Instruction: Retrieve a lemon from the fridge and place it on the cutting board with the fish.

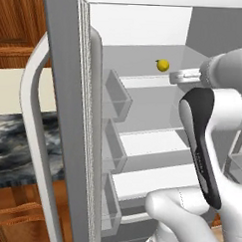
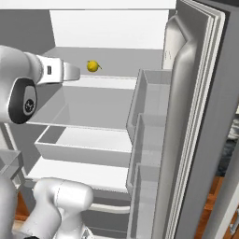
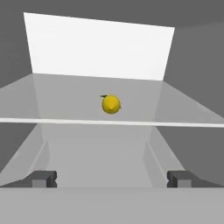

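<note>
The tool hangs with its fingertips spread wide apart, gripping nothing, aimed into the open fridge. Well beyond it the lemon sits on the upper glass shelf, behind that shelf's front edge, about midway across

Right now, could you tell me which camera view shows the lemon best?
The hand view: the lemon sits near its centre on a glass shelf, straight ahead between the open gripper's fingertips. Both base views show it smaller, on that upper shelf inside the fridge, beyond the arm's hand.
</note>
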